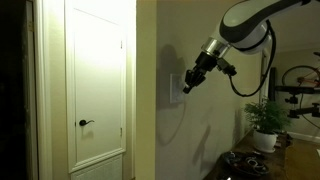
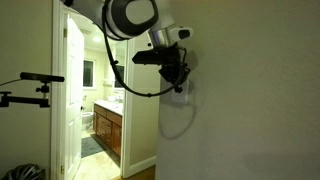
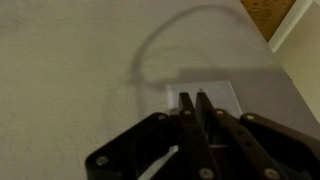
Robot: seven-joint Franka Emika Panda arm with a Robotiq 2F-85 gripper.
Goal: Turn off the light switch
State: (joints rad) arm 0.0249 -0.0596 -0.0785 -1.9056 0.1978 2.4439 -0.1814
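Well, a white door (image 1: 98, 85) with a black handle (image 1: 85, 123) is on the left. Next comes the light switch (image 1: 175, 88), a small white plate on the bare wall, up past the left edge of the worktop (image 1: 296, 150). The tool (image 1: 186, 86) has its two fingers (image 3: 186, 105) slightly apart, with the tips right at the plate. A green plant (image 1: 266, 118) stands on the worktop.

The black robot gripper (image 1: 187, 86) hung beside the small white light switch plate (image 1: 175, 88) on the beige wall (image 1: 150, 135), near a white panelled door (image 1: 97, 70).
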